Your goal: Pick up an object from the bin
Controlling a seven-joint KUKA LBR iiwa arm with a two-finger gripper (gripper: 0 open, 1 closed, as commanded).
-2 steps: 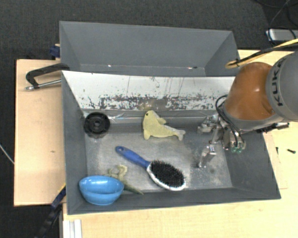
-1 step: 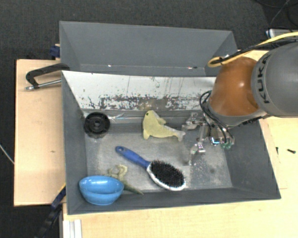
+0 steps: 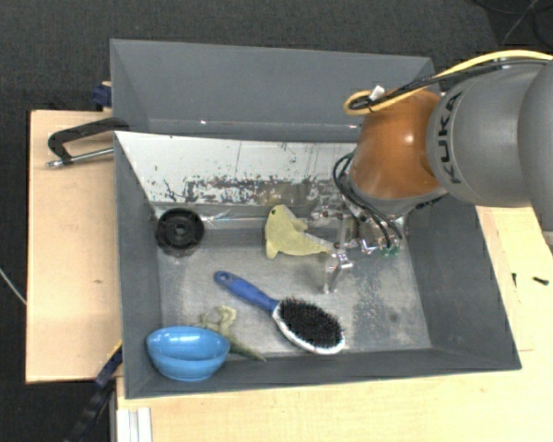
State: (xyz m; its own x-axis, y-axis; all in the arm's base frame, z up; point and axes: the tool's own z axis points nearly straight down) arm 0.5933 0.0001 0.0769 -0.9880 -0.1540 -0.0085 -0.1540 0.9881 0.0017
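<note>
My gripper (image 3: 335, 267) hangs low in the right middle of the bin, its metal fingers pointing down close to the floor. A pale yellow seal-shaped toy lies just left of the fingers, touching or nearly touching them. Below the gripper lies a hairbrush (image 3: 286, 313) with a blue handle, a white head and black bristles. I see nothing between the fingers.
A black round cap sits at the left back of the bin (image 3: 179, 229). A blue bowl (image 3: 188, 352) lies in the front left corner, with a small olive-green scrap (image 3: 223, 320) beside it. The arm's orange cover overhangs the bin's right back.
</note>
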